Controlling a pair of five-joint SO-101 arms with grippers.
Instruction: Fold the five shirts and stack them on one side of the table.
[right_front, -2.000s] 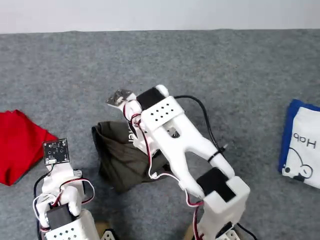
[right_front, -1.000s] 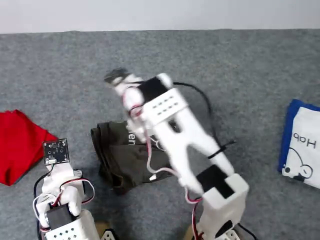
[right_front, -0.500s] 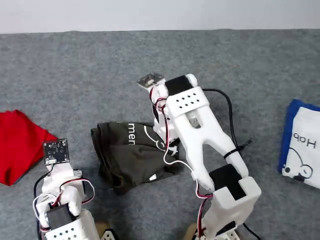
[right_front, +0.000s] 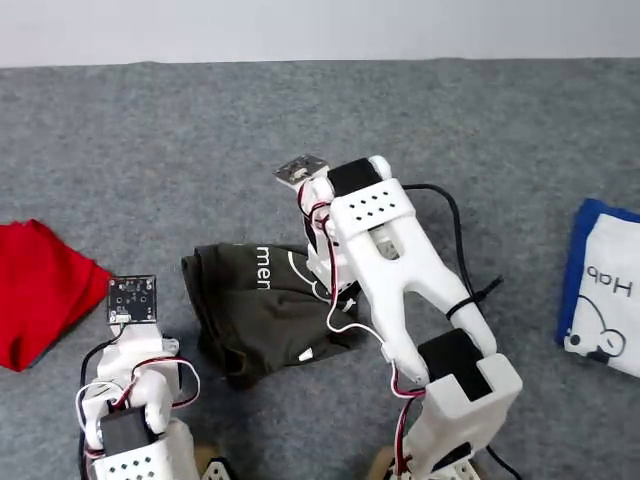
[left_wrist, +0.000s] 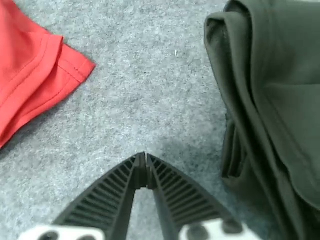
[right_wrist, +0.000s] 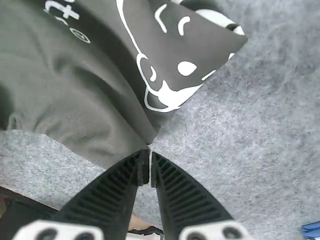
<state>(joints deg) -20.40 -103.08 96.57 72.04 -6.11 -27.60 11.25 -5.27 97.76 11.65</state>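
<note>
Step in hand: we judge this to be the folding of the dark olive shirt (right_front: 255, 315). It is doubled over but not yet squared, and it is not on any stack.

Next move: we think it calls for moving the held edge of the dark olive shirt to tidy the fold. The packet then has to be carried to whichever side takes the stack.

Dark olive shirt, place: it lies on the grey table (right_front: 480, 130) just toward 7 o'clock of centre in the high view, between the two arms.

Dark olive shirt, look: it is a rumpled, layered bundle. White print faces up along its 12-to-3 o'clock part, and one printed corner juts out toward 3 o'clock. Thick stacked folds run along its 9 o'clock edge.

Left gripper (left_wrist: 145, 162): the pincer is together and holds nothing. It hangs over bare table between the red shirt (right_front: 40, 285) and the dark olive shirt, touching neither.

Right gripper (right_wrist: 149, 159): the pincer is together, with only a thin seam between the fingers. Its tips sit at the dark olive shirt's edge, just beside the printed corner, and we see its cloth pinched between them.

Red shirt: it lies at 9 o'clock, well apart from the dark one, and is loosely folded with a hemmed corner showing.

Blue-and-white shirt (right_front: 605, 290): it lies at the 3 o'clock edge and appears folded, print up. We judge it a likely start for the stack.
</note>
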